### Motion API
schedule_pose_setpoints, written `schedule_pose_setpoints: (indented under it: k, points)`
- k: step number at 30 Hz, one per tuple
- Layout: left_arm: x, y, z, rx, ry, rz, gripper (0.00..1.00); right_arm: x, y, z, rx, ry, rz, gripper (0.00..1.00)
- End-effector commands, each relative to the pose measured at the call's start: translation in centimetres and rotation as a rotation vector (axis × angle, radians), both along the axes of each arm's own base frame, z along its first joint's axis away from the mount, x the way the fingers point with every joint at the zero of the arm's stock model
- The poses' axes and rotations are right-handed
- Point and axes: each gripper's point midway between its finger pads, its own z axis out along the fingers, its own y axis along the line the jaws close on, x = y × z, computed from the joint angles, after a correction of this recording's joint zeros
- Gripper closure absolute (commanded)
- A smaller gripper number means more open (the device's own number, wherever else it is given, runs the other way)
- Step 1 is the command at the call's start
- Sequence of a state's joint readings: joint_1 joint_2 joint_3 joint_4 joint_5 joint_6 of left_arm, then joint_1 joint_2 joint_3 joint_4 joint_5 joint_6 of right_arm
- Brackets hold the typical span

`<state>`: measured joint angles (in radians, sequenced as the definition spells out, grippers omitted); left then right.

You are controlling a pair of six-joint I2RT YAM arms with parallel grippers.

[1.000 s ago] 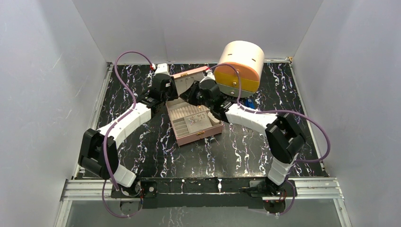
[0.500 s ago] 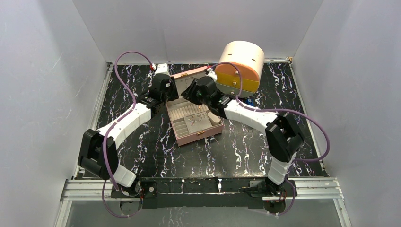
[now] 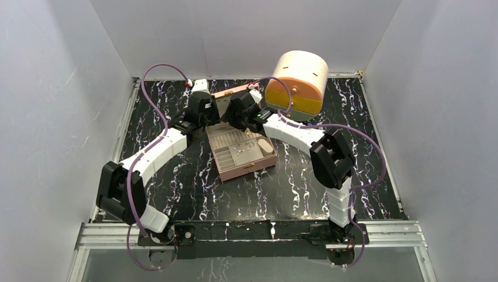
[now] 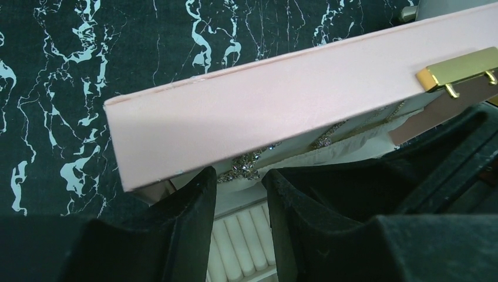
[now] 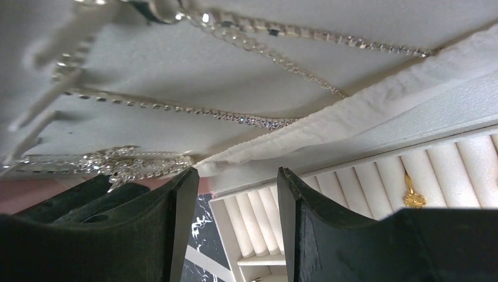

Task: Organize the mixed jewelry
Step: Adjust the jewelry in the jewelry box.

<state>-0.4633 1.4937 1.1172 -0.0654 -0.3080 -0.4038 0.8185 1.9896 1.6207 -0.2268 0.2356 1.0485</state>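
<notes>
Quick take on handling. The mixed jewelry (image 3: 241, 150) is all in or on the pink box (image 3: 235, 168), which sits open mid desk (image 3: 293, 188). Tiny loose bits lie in the tray, a gold earring (image 5: 413, 197) is tucked between the ring rolls (image 5: 446, 170), and sparkly chains (image 5: 246, 120) hang across the white lining inside the raised lid (image 4: 264, 100).

Both arms are up at that lid. The left end effector (image 4: 239, 175) is just under the lid's edge, fingers parted w/ nothing pinched; can't tell if it's touching the lid. The right end effector (image 5: 236, 173) is spread wide and empty too, nose right below the chains.

Imo this stuff weighs basically nothing, is hard and slick, and will skate out of a sloppy pinch. Chains are floppy and prob snag or tangle, so grab one mid-run where it stands off the lining, not at the clustered end. For the earring, pinch the bit sticking up above the rolls. Go gentle, thin links bend easily.
</notes>
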Motion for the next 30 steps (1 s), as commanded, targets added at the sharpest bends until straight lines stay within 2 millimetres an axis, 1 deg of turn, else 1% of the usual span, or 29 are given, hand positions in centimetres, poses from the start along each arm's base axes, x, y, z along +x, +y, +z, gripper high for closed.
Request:
schedule_pose_setpoints:
  k: [1, 4, 8, 10, 15, 19, 24, 26, 28, 30]
  points:
    - [0.0, 2.3, 2.2, 0.015, -0.057, 0.086, 0.64, 1.2, 1.4, 2.8, 0.078, -0.034, -0.024, 0.39]
    - [-0.1, 2.3, 2.2, 0.013, -0.056, 0.084, 0.64, 1.5, 1.9, 2.3, 0.078, -0.01, -0.036, 0.42]
    - [-0.1, 2.5, 2.4, 0.014, -0.062, 0.09, 0.64, 1.6, 1.7, 1.6, 0.078, 0.016, -0.069, 0.47]
    - [-0.2, 2.6, 2.6, 0.015, -0.066, 0.095, 0.64, 1.6, 1.5, 1.2, 0.077, 0.029, -0.084, 0.48]
    - [-0.3, 2.7, 2.6, 0.015, -0.068, 0.096, 0.65, 1.4, 1.2, 0.6, 0.076, 0.068, -0.118, 0.5]
    - [-0.5, 2.9, 2.6, 0.017, -0.07, 0.101, 0.65, 1.6, 0.8, 0.1, 0.068, 0.099, -0.171, 0.51]
    - [-0.6, 3.2, 2.6, 0.018, -0.075, 0.112, 0.65, 1.7, 0.4, -1.3, 0.074, 0.147, -0.248, 0.51]
    - [-0.7, 3.1, 2.7, 0.018, -0.076, 0.11, 0.65, 1.8, 0.9, -1.0, 0.1, 0.142, -0.238, 0.51]
    - [-0.7, 3.2, 2.6, 0.021, -0.074, 0.108, 0.65, 2.0, 1.2, 0.5, 0.148, 0.1, -0.217, 0.52]
    - [-0.7, 3.2, 2.7, 0.025, -0.075, 0.109, 0.65, 2.0, 1.0, 2.2, 0.195, 0.054, -0.217, 0.51]
